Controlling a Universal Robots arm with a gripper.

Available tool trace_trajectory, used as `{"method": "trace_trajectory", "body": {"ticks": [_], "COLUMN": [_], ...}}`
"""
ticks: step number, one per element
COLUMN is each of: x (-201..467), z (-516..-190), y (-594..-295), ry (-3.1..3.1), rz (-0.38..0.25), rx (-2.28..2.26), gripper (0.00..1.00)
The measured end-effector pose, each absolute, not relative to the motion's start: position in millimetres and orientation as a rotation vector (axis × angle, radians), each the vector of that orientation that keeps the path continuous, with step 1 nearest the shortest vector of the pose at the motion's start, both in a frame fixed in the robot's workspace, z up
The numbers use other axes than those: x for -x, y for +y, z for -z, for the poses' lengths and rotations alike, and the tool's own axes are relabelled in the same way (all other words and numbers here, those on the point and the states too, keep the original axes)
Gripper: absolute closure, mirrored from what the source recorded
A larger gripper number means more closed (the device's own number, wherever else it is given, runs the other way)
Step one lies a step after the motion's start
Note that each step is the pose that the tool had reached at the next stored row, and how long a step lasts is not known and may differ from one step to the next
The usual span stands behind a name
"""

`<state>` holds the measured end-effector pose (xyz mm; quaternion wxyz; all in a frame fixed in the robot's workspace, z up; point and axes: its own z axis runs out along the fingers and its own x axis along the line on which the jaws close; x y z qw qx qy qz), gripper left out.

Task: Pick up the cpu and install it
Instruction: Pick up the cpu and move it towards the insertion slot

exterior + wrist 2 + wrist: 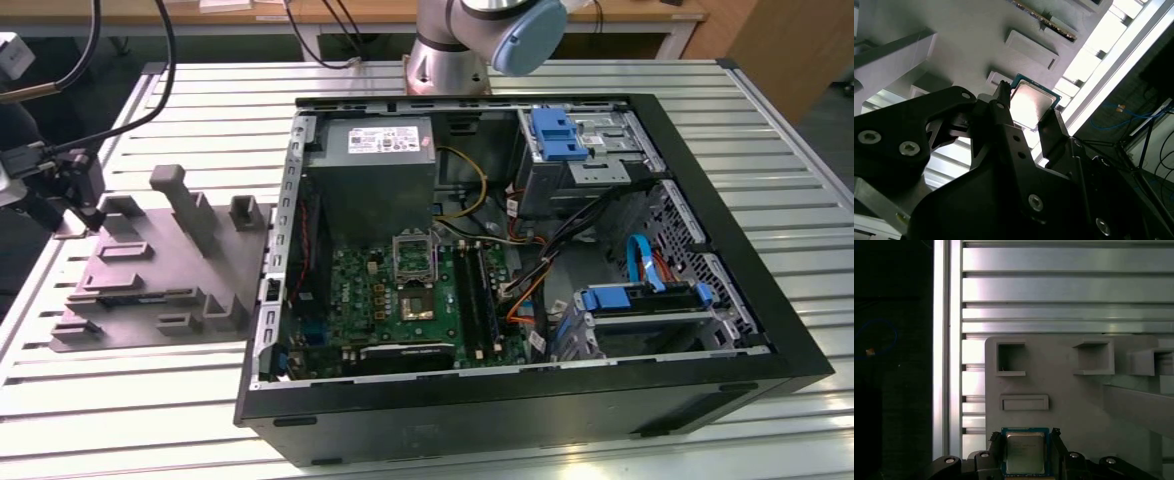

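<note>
Between the gripper's two black fingers the cpu is sitting flat, silver top facing up toward the camera in the first wrist view. The jaws are pressing against its two opposite edges, so it's looking clamped on the chip. Same story in the second wrist view: the gripper is hugging the cpu from both sides, with the metal lid catching a lot of glare. Whether the chip is lifted off or still resting on something, I can't tell. Right behind it the grey fixture is showing its pockets and raised blocks, and that's lying on the slatted metal table. Over in the exterior view, the fixture is sitting toward the exterior view's left, right beside the open computer case, where the motherboard and its silver-framed socket are lying exposed.
</note>
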<state>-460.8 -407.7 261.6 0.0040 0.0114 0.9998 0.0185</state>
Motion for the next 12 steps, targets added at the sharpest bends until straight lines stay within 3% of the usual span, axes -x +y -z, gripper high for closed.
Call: {"method": "trace_trajectory", "body": {"ticks": [12], "x": [460.8], "z": [-264.6], "y": [-407.7], "ry": [3.133], "rz": [-0.058], "rx": [-0.036], "gripper": [0.53]}}
